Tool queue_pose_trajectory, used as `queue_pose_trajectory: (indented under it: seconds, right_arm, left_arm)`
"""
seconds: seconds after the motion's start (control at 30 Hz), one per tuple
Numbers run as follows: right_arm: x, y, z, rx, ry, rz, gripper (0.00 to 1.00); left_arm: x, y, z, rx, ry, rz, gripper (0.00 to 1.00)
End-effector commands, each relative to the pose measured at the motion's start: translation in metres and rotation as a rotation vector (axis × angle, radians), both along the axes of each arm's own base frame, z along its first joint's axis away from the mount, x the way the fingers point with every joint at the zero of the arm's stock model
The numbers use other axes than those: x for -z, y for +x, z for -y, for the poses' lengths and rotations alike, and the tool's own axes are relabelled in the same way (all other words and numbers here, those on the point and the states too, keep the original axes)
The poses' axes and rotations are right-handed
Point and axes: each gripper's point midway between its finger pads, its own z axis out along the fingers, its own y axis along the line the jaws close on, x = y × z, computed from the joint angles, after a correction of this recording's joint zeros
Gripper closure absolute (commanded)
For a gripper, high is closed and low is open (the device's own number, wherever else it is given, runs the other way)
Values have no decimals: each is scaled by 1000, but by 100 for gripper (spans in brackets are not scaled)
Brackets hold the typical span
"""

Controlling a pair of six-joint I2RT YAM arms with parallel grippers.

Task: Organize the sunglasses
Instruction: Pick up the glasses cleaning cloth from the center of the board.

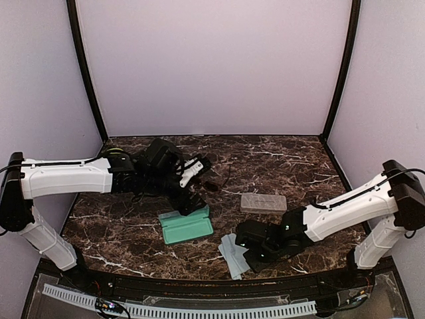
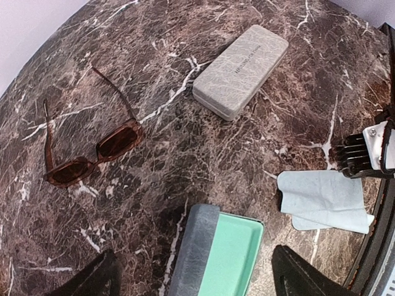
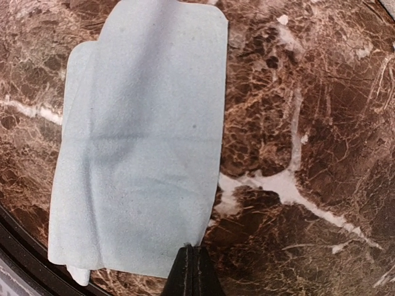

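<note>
One pair of sunglasses (image 2: 92, 157) with reddish-brown lenses lies on the marble with its arms unfolded; the top view shows the sunglasses (image 1: 214, 183) just beyond my left wrist. My left gripper (image 2: 197, 285) is open and hangs over an open blue-grey case (image 2: 216, 259) with a teal lining, one finger to each side and apart from it. In the top view the left gripper (image 1: 191, 203) is above that case (image 1: 186, 227). My right gripper (image 3: 192, 256) is shut on the near corner of a light-blue cloth (image 3: 142, 142) lying flat on the table.
A closed beige case (image 2: 241, 71) lies beyond the open one, seen from above as the beige case (image 1: 263, 203) at centre right. One folded light-blue cloth sits near the front edge by the right gripper (image 1: 244, 247). Purple walls enclose the table.
</note>
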Motion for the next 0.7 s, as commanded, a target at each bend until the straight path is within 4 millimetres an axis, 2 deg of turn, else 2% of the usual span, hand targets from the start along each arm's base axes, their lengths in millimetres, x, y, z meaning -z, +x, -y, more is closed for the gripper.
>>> queue_pose_trajectory:
  seconds: [0.0, 0.23, 0.27, 0.37, 0.5, 0.67]
  right_arm:
    - [10, -5, 27, 14, -72, -21, 100]
    - [-13, 13, 34, 76, 12, 28, 100]
    - [-21, 17, 35, 87, 62, 39, 100]
    - [-25, 20, 40, 101, 92, 46, 100]
    - [-27, 23, 48, 131, 103, 47, 100]
    - [-28, 22, 46, 137, 121, 31, 100]
  left_arm:
    - [-9, -9, 18, 85, -83, -20, 18]
    - [-3, -39, 52, 310, -177, -73, 31]
    - [1, -50, 66, 382, -215, -122, 40]
    - [11, -59, 83, 451, -231, -175, 48]
    - [33, -63, 106, 503, -220, -219, 52]
    - [56, -64, 130, 530, -198, -245, 54]
